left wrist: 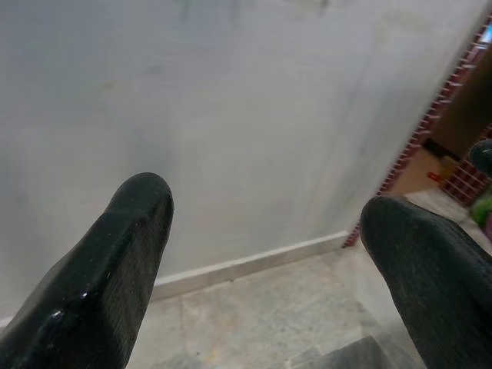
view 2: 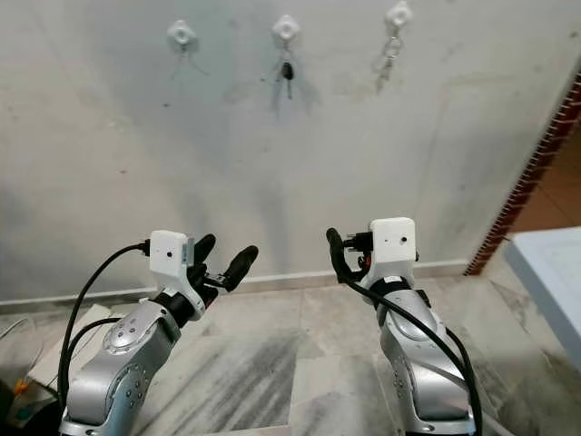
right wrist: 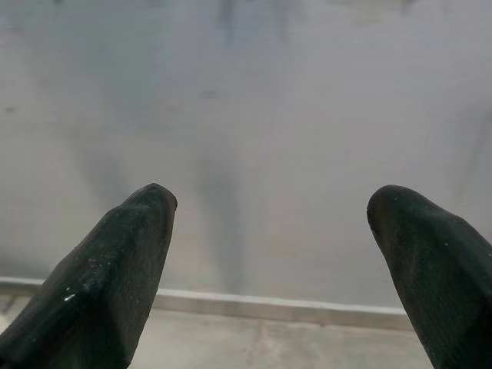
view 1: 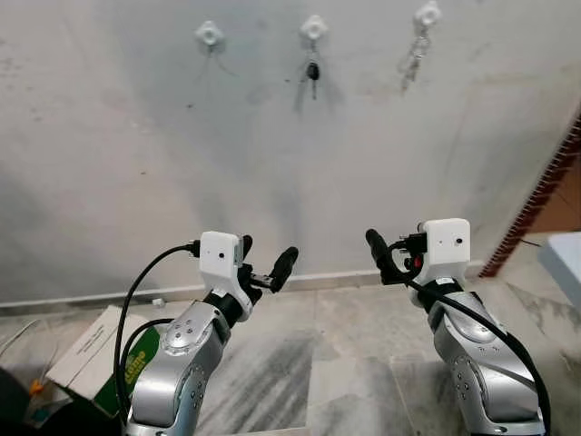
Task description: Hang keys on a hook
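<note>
Both tools are raised side by side before a pale wall [view 1: 272,163], well below the hooks: the left tool [view 1: 265,261] has its two black fingers spread apart with nothing between them, and the right tool [right wrist: 269,254] is likewise released, its fingertips wide apart and holding nothing. High on the wall sit three white hooks. The left hook [view 1: 209,34] is bare, the middle hook [view 1: 314,27] carries a dark key [view 1: 312,73] hanging straight down, and the right hook [view 1: 427,14] holds a silvery bunch of keys [view 1: 413,59]. Grey marble floor [view 1: 345,354] lies below, with a cardboard box [view 1: 91,354] at the robot's left.
</note>
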Available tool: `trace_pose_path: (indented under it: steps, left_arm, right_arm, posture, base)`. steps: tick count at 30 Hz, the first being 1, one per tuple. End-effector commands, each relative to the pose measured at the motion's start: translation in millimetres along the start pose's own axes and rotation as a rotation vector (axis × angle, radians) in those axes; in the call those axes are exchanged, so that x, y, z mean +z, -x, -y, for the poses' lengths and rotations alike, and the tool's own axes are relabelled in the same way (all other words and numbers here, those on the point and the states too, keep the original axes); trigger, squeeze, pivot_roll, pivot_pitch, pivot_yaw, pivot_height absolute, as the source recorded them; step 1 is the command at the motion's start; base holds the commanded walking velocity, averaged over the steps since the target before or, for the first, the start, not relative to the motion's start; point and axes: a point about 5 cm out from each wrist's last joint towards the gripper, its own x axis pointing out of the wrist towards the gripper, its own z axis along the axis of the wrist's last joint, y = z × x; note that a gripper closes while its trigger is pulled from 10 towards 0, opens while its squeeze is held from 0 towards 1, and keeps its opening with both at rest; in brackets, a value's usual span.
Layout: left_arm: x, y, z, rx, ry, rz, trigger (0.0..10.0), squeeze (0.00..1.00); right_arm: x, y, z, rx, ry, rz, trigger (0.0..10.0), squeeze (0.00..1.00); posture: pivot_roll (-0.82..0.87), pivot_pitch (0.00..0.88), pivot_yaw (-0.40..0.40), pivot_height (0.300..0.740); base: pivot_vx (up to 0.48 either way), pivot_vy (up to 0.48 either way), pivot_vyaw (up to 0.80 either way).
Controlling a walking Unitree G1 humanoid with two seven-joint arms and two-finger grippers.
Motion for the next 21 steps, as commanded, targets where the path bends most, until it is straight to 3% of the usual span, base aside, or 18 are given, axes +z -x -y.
trace_pose_path:
  steps: [1,8,21]
  left_arm:
    - [-1.1,1.6,-4.3,0.022,0.0,-0.012,10.0,0.0]
    - [-0.9,1.5,-5.1,0.017,-0.006,-0.011,10.0,0.0]
    - [-0.3,3.0,-6.4,0.018,-0.012,-0.013,10.0,0.0]
  right_arm:
    - [5.6,-0.9,-2.8,0.01,0.0,0.024,10.0,0.0]
    - [5.3,-1.1,-3.3,0.01,0.001,0.024,10.0,0.0]
    - [5.1,-1.3,-5.1,0.013,-0.004,0.027,10.0,0.0]
  posture:
    - [-0.1,0.0,0.089,0.74]
    - [-0.1,0.0,0.09,0.74]
    - [-0.09,0.0,0.092,0.74]
  base:
    - [0.0,0.0,0.0]
    - [0.0,0.0,0.0]
    - [-0.301,0.0,0.0]
